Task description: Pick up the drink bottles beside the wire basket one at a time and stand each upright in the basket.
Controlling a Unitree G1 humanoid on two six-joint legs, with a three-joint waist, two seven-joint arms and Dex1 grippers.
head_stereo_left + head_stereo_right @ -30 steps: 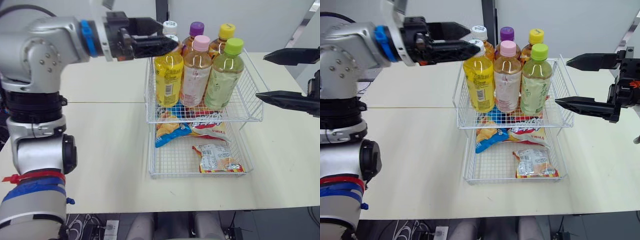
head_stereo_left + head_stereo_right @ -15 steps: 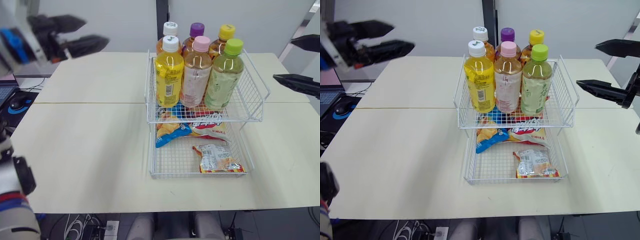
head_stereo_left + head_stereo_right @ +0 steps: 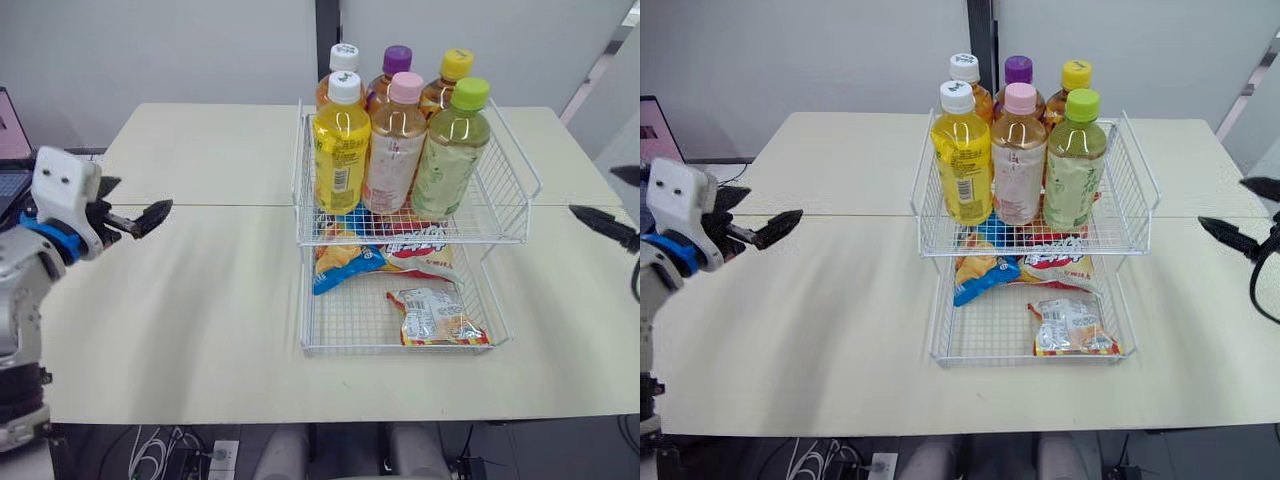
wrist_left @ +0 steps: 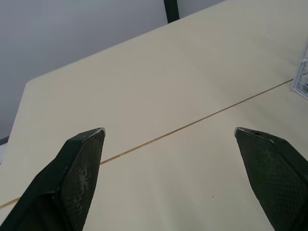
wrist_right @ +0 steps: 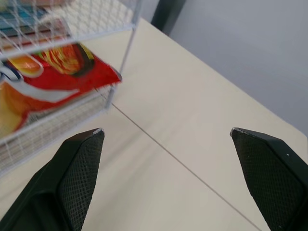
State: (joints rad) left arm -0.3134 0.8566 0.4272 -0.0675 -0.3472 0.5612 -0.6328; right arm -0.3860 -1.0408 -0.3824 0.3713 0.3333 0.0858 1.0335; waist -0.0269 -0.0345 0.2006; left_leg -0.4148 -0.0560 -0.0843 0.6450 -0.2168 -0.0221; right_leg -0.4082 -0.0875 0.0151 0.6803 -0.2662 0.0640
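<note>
On the tabletop (image 3: 200,300), bottles (image 3: 390,150) in the basket (image 3: 505,205) look full and slick, so I'd grip mid-body; left end effector (image 4: 168,131) and right end effector (image 5: 166,130) spread wide, empty.

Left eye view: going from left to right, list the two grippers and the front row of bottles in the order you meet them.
left gripper → yellow bottle with white cap → pink-capped bottle → green-capped bottle → right gripper

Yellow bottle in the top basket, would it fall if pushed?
Probably not easily: the yellow bottle looks full, so likely heavy, and the basket's wire wall and pink-capped bottle hem it in. Its smooth label may be slippery.
</note>
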